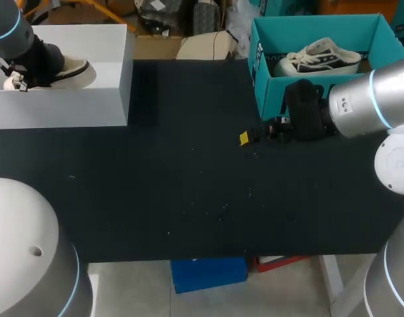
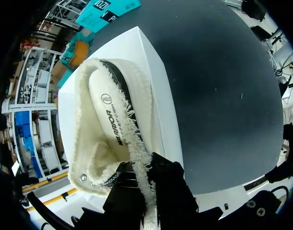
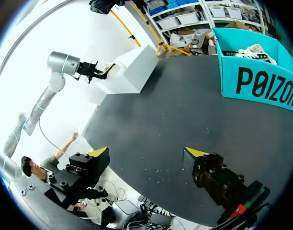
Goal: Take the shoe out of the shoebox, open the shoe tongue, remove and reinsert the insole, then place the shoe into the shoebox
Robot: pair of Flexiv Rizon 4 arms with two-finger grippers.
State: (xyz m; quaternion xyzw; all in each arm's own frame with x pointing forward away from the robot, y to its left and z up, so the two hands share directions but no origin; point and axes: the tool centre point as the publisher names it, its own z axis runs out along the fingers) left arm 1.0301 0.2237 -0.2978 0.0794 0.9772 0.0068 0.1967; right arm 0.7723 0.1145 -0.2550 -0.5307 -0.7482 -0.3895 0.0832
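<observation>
A cream low shoe with black trim sits in the white shoebox at the table's back left. My left gripper is at the shoe's tongue end. In the left wrist view this gripper is shut on the frayed cream rim of the shoe, and the printed insole lies inside it, above the white shoebox. My right gripper hovers over the dark tabletop right of centre. It stands open with nothing between its fingers, far from the white shoebox.
A teal box stands at the back right with a second, black-and-white shoe inside, just behind my right gripper. The teal box is ahead of that gripper. The black tabletop spreads between the two boxes.
</observation>
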